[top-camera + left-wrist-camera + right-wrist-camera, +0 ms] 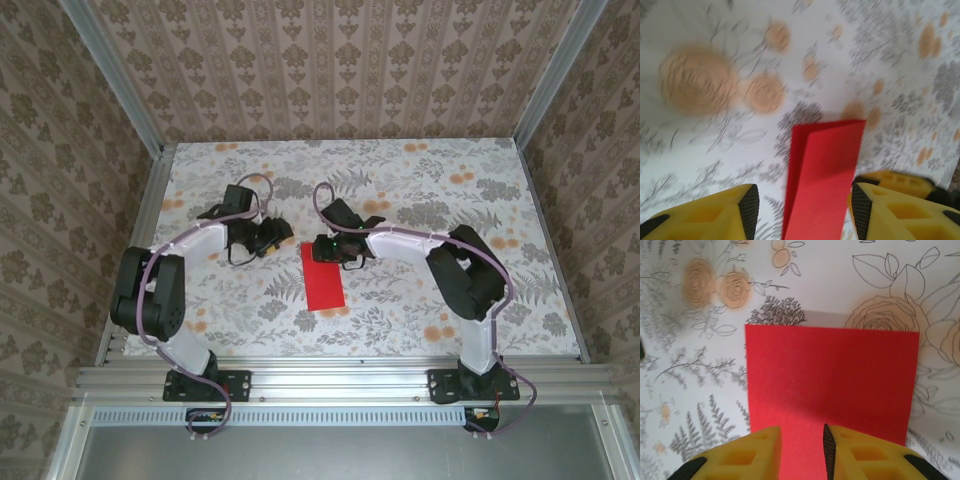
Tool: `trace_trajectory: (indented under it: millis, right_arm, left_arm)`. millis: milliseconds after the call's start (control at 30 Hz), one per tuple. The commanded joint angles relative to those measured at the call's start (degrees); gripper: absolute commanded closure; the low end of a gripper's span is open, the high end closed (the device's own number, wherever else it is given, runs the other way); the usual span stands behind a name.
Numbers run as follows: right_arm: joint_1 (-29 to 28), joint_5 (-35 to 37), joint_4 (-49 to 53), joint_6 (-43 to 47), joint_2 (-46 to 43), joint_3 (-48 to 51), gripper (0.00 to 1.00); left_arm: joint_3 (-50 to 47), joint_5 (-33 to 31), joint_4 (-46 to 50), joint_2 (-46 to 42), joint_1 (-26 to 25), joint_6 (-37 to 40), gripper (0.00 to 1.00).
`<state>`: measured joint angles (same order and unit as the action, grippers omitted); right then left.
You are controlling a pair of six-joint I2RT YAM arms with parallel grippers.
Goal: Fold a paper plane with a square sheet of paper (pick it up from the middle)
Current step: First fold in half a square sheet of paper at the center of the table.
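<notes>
My left claw (pixel 802 205) and right claw (pixel 801 442) both stand parted, gripping nothing. The square sheet of paper (pixel 322 277), seemingly folded in half, lies flat mid-frame on the bench (pixel 420 310), reachable by both.

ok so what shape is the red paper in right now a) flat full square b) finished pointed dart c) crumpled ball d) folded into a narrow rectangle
d, from above the red paper lies on the table as a narrow rectangle, and the left wrist view shows one layer folded over another.
</notes>
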<state>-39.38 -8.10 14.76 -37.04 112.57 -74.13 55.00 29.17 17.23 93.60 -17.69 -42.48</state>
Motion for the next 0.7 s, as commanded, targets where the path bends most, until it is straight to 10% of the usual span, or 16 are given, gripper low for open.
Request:
trace_trajectory:
  millis: [0, 667]
  right_arm:
    - [1.3, 1.9, 3.8, -0.5, 3.0, -2.2, 0.69]
    - [6.6, 5.5, 3.8, -18.1, 6.8, 2.7, 0.67]
  left_arm:
    - [-3.3, 1.7, -1.2, -3.0, -0.4, -0.6, 0.44]
    - [-13.7, 9.4, -5.3, -6.5, -10.2, -3.4, 0.35]
